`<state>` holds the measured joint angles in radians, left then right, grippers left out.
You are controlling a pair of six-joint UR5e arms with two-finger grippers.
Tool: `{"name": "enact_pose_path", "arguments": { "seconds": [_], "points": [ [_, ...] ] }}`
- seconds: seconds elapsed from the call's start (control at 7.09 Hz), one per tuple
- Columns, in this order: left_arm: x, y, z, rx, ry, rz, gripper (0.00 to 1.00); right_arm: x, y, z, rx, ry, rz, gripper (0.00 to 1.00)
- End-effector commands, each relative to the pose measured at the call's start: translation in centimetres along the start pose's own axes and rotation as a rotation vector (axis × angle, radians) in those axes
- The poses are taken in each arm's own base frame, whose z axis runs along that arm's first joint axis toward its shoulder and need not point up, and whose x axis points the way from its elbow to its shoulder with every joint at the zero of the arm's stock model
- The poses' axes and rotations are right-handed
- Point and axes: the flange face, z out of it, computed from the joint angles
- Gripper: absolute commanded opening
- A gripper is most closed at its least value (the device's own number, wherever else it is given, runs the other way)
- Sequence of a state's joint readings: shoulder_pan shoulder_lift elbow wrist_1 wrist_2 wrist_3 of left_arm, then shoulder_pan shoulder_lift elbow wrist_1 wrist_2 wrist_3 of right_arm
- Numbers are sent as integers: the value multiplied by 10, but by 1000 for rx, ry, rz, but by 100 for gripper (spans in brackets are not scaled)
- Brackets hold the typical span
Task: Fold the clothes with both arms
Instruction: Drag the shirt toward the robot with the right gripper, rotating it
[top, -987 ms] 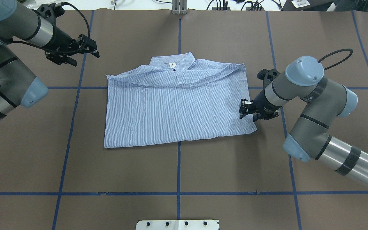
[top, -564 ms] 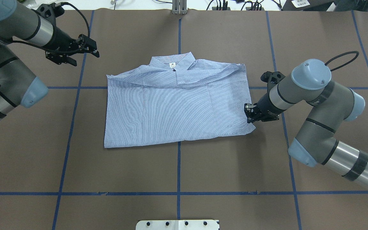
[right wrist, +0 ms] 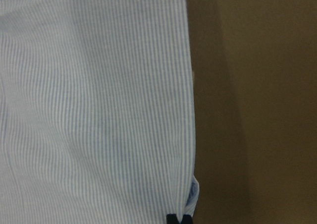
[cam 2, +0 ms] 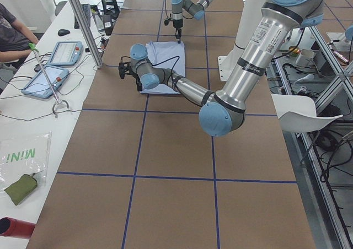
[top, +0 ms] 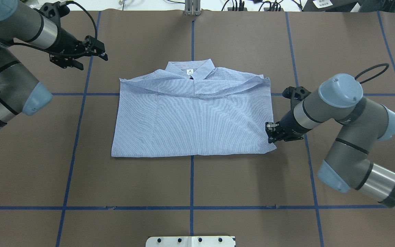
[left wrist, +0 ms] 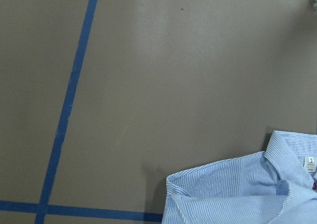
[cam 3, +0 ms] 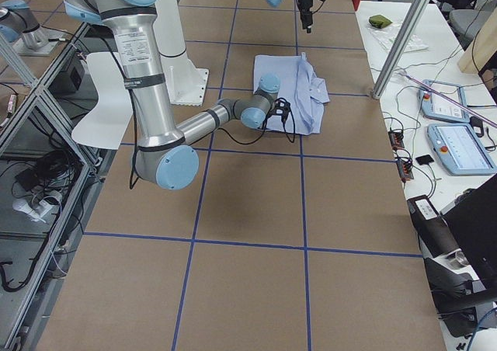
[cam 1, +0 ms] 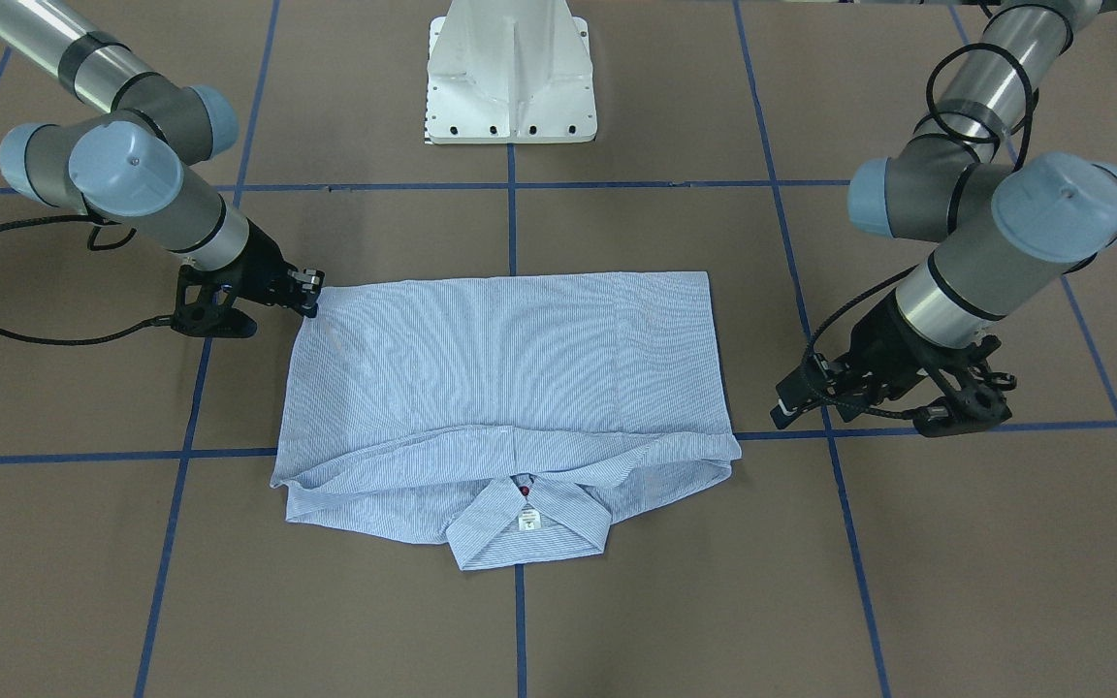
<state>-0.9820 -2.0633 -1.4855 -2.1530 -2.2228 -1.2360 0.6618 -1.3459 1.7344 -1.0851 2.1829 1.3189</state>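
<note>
Just illegible neck label (top: 190,71) on shirt (top: 190,120).

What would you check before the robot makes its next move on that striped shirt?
1. Right gripper has hold of the shirt: ok. It looks shut on the right edge, by the corner nearest the robot.
2. Left gripper has hold of the shirt: not ok. It is open over bare table, apart from the far left corner.
3. Sleeves tucked in: ok. None stick out of the folded rectangle.
4. Shirt lying flat: ok, apart from loose folds below the collar.
5. How many layers the right gripper pinches: cannot tell.
</note>
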Motion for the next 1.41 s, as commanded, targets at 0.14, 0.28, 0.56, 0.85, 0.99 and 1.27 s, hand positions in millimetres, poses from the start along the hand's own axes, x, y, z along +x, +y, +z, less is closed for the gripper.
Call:
{"name": "enact_pose_path", "arguments": {
  "seconds": [0.14, 0.28, 0.56, 0.85, 0.99, 1.27],
  "points": [
    [18, 8, -20, 7, 11, -1, 99, 36, 101, -54, -82, -31, -73, 0],
    [20, 10, -21, 6, 13, 2, 99, 43, 127, -64, -127, -35, -90, 0],
    [21, 10, -23, 17, 13, 4, 99, 44, 193, -72, -253, -32, -157, 0],
    [20, 9, -23, 29, 10, 4, 99, 17, 260, -48, -391, -27, -177, 0],
    [15, 10, -21, 27, 5, 1, 99, 7, 274, -44, -418, -39, -198, 0],
    [16, 12, -20, 24, 6, 3, 99, 1, 268, -42, -404, -50, -196, 100]
  ]
}}
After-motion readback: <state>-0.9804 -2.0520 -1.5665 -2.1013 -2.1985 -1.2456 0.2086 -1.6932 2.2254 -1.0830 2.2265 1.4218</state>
